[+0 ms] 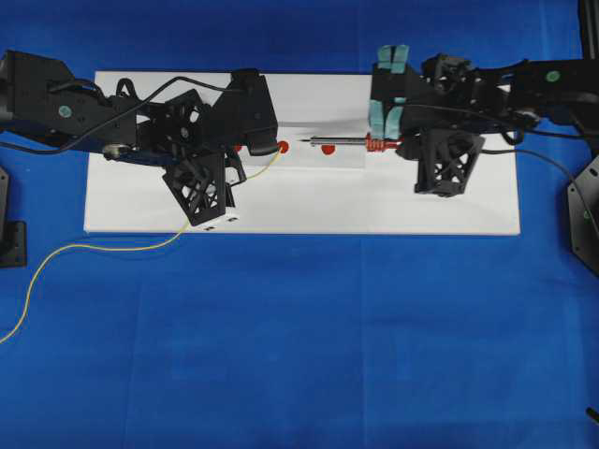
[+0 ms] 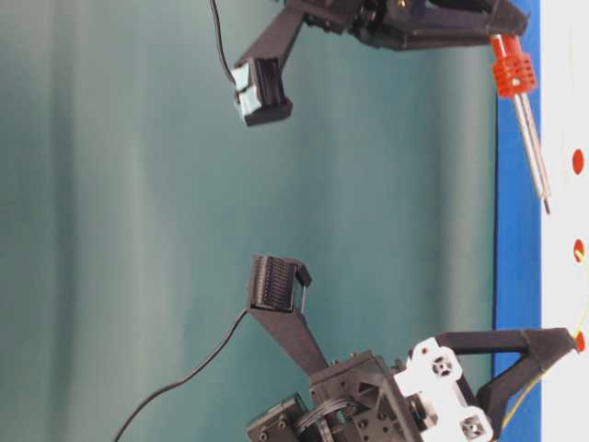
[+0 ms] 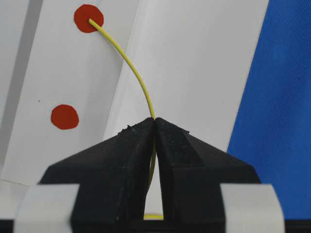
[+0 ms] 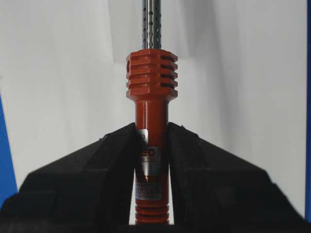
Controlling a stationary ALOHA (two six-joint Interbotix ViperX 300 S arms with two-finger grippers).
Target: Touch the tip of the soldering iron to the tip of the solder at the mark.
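The thin yellow solder (image 3: 138, 80) curves out of my left gripper (image 3: 155, 121), which is shut on it. Its tip rests on a red mark (image 3: 88, 18) on the white board (image 1: 309, 201). Behind the gripper the solder (image 1: 94, 247) trails off left over the blue cloth. My right gripper (image 4: 151, 130) is shut on the red-orange handle of the soldering iron (image 4: 151, 92). The iron (image 1: 351, 143) lies level and points left. Its fine tip (image 1: 313, 143) stops a short way right of the mark (image 1: 283, 147) where the solder ends, with a gap between the two tips.
Two more red marks (image 1: 328, 149) (image 3: 64, 117) sit on the board beside the one with the solder. A black cord (image 1: 547, 164) runs off the right side. Blue cloth (image 1: 299, 346) surrounds the board, and black brackets (image 1: 11, 234) stand at both table edges.
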